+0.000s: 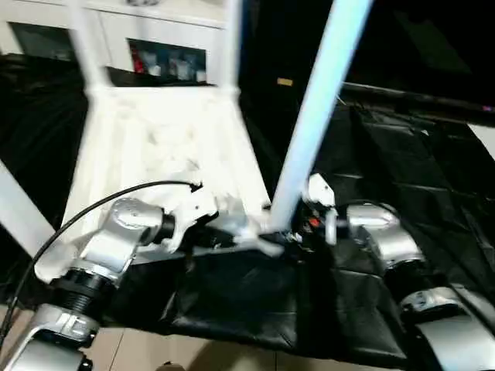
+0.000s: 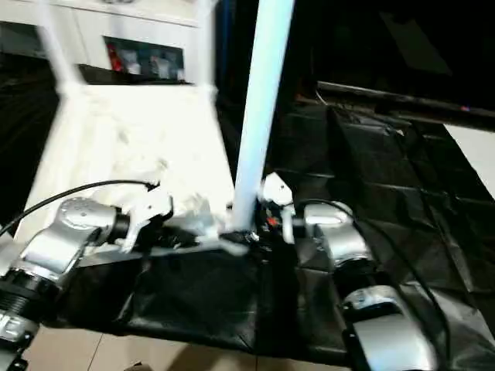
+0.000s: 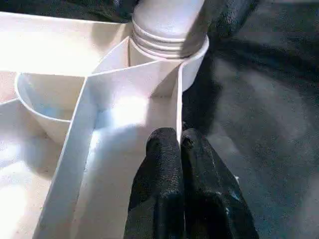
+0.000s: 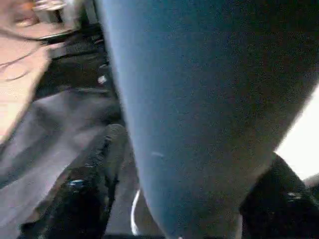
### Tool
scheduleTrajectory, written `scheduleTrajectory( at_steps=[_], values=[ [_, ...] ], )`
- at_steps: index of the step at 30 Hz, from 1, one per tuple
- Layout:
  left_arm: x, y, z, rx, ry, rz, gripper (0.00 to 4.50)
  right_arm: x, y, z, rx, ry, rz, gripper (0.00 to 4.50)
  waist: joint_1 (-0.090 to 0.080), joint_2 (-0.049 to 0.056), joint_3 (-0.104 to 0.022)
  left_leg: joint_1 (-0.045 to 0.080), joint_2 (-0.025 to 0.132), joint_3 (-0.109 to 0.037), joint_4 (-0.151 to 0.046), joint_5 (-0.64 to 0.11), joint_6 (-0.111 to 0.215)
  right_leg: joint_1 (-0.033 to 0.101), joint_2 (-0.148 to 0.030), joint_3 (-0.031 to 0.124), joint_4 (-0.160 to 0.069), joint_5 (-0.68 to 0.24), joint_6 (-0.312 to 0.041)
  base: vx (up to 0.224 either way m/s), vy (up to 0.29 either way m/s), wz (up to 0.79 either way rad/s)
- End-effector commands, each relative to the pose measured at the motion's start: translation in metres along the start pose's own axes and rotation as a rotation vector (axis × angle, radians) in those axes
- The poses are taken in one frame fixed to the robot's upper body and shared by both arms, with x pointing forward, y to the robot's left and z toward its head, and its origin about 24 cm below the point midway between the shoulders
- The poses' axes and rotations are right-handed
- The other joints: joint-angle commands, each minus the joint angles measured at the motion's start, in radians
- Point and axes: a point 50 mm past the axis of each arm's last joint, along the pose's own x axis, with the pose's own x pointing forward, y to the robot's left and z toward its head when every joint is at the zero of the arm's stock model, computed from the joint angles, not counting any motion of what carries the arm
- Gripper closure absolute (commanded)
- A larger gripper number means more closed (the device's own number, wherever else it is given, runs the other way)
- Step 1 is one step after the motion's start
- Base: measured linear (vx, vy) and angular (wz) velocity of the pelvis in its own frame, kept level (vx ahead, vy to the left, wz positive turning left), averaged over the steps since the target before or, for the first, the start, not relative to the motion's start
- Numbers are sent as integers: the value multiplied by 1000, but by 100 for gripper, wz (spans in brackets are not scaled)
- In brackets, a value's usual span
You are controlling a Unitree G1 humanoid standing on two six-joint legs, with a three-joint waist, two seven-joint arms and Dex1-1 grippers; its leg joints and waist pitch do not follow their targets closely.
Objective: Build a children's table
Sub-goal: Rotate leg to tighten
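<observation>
Table top (image 1: 166,147) lay upside down across the centre-left of the head view, ribbed underside up, on a black sheet (image 1: 402,178). Two legs (image 1: 85,46) stood in the far corner sockets at the upper left of the frame; another crossed the left edge.

Fourth leg (image 1: 317,108) rose from the near corner at frame centre, leaning toward the upper right. Wrist view showed its threaded base seated in the round corner socket (image 3: 192,55), threads still showing above the rim, so probably not fully home.

Left gripper (image 3: 180,142): fingers pressed together, closed, tips against the top's edge wall just beside that socket. Whether it pinched the wall I could not tell.

Right gripper (image 4: 174,199): fingers spread, one either side of the leg's lower end, around it. Firm contact not confirmable.

Handling judgement: hollow plastic, so light and stiff, but smooth and tapered, likely to slip through the pads when twisted. Best hold on the leg is low, near the socket, where it is thickest. Steady the top by a rib or rim wall; thin walls may flex.

White cabinet (image 1: 166,39) sat behind, upper left.
</observation>
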Motion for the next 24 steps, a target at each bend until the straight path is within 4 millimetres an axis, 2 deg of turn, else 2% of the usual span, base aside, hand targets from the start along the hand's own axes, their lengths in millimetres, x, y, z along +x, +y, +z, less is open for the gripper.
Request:
scheduleTrajectory(
  at_steps=[1,5,12,15,18,21,23,24],
  values=[
    [10,-3,4,15,-10,-56,450,11,9,-3,-5,59,126,155,3,11,-51,2,-12,25,-59,-244,41,53,-26,28,-59,-152,-239,0,0,0],
    [4,2,2,14,2,-70,450,10,12,-6,-19,102,180,189,6,12,-51,4,-13,24,-60,-262,26,50,-26,29,-63,-191,-224,0,0,0],
    [1,8,1,-3,-2,-25,450,12,16,-9,-11,81,182,240,7,11,-53,0,-13,22,-60,-236,23,54,-27,29,-58,-162,-221,0,0,0],
    [3,10,2,-20,-15,28,450,15,20,-13,14,52,170,244,9,12,-54,0,-14,23,-59,-227,24,55,-26,29,-57,-148,-225,0,0,0],
    [7,13,2,-53,-31,104,450,19,24,-18,49,16,139,250,13,14,-50,7,-12,23,-62,-271,20,50,-27,30,-66,-204,-215,0,0,0],
    [12,15,2,-77,-40,177,450,24,27,-23,70,-2,82,251,15,15,-41,14,-12,20,-67,-356,6,40,-30,31,-83,-343,-184,0,0,0],
    [17,15,3,-99,-48,224,450,30,24,-27,97,-8,-24,252,14,13,-38,12,-15,12,-72,-401,-5,40,-33,29,-94,-456,-140,0,0,0],
    [20,15,4,-111,-54,256,450,34,22,-29,110,-6,-97,252,12,12,-38,11,-15,10,-74,-408,-10,40,-34,28,-96,-483,-127,-54,4,-5]
  ],
)
